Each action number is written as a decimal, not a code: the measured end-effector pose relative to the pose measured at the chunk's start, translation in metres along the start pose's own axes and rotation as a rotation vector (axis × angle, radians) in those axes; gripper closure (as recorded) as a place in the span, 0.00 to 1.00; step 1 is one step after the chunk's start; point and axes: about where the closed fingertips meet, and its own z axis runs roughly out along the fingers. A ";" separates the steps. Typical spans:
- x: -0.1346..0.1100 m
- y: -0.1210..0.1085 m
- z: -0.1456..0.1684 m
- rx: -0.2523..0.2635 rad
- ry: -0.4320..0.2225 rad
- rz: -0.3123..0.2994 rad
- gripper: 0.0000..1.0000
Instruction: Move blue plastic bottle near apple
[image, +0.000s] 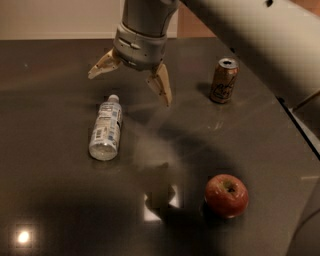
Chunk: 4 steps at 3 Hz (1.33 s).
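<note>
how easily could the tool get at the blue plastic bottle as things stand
Probably yes: the tool hangs open close by the blue plastic bottle, which lies on its side with nothing over it; the can and apple sit apart.

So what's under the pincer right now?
The open pincer hangs over bare dark table, just past the cap end of the bottle lying on its side. It holds nothing. The arm hides the table behind it.

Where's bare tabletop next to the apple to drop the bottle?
Widest bare stretch: left of the apple, between it and the bottle. Also bare between apple and can. Tighter right of the apple, by the table edge. The open gripper hangs above the table, between bottle and can.
</note>
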 end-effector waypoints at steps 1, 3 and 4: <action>0.000 -0.032 0.016 -0.010 -0.038 -0.080 0.00; -0.003 -0.068 0.058 -0.074 -0.078 -0.151 0.00; -0.003 -0.061 0.076 -0.138 -0.067 -0.130 0.00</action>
